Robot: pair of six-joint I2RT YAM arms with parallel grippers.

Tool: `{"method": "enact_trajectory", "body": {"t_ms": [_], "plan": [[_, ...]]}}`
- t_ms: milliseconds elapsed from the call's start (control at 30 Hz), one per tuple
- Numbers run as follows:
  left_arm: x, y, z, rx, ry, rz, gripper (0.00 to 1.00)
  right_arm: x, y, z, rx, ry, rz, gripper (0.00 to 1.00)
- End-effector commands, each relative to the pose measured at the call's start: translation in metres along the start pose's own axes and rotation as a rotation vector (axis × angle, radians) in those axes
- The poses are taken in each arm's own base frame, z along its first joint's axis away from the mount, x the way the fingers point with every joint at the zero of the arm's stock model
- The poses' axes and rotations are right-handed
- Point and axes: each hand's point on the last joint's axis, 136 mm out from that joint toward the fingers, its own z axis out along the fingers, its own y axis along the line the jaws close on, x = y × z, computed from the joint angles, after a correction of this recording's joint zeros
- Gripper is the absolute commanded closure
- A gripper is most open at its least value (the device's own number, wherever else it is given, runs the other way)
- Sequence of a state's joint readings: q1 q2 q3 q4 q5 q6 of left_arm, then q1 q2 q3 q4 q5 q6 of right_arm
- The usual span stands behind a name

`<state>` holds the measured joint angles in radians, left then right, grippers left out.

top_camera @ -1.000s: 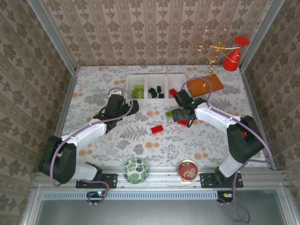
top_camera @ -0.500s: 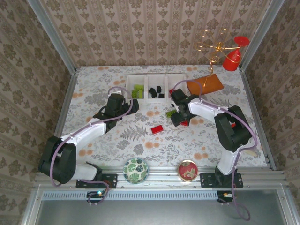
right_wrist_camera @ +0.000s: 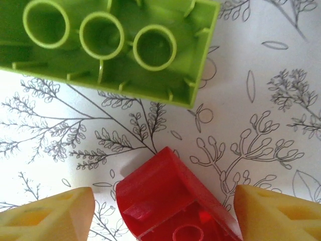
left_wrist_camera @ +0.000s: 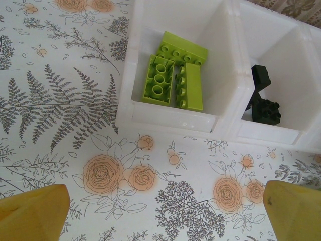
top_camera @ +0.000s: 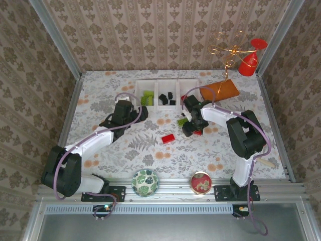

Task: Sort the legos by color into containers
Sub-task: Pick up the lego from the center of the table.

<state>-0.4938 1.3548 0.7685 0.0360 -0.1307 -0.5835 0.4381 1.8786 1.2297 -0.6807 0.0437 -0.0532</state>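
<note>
The right pincer (right_wrist_camera: 163,211) is half wide, with one finger on each side of a red brick (right_wrist_camera: 160,186) lying on the worktop (right_wrist_camera: 261,100); I see no firm grip yet. The brick sits skewed, and its long axis seems diagonal to the line of the fingers. I would therefore close slowly and centred, so that it does not twist out. Just beyond it lies a lime green brick (right_wrist_camera: 110,45), hollow side up, with its long axis across the view. The left pincer (left_wrist_camera: 165,211) is wide and empty, near the white tray (left_wrist_camera: 170,118).
</note>
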Motion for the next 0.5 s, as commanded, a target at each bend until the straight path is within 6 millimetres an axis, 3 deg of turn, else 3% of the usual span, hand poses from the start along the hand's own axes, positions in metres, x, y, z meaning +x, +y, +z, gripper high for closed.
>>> {"method": "enact_trajectory", "body": {"t_ms": [0, 200, 467], "plan": [[-0.0127, 0.0008, -0.0061, -0.006, -0.035, -0.006, 0.0, 0.0121, 0.0032, 0.0023, -0.02, 0.057, 0.003, 0.29], [-0.0135, 0.0009, -0.0067, -0.005, -0.038, -0.008, 0.0, 0.0198, 0.0025, 0.0013, -0.012, 0.067, 0.028, 0.37], [-0.0133, 0.0011, -0.007, -0.002, -0.038, -0.011, 0.0, 0.018, 0.0075, 0.0074, -0.011, 0.066, 0.032, 0.62]]}}
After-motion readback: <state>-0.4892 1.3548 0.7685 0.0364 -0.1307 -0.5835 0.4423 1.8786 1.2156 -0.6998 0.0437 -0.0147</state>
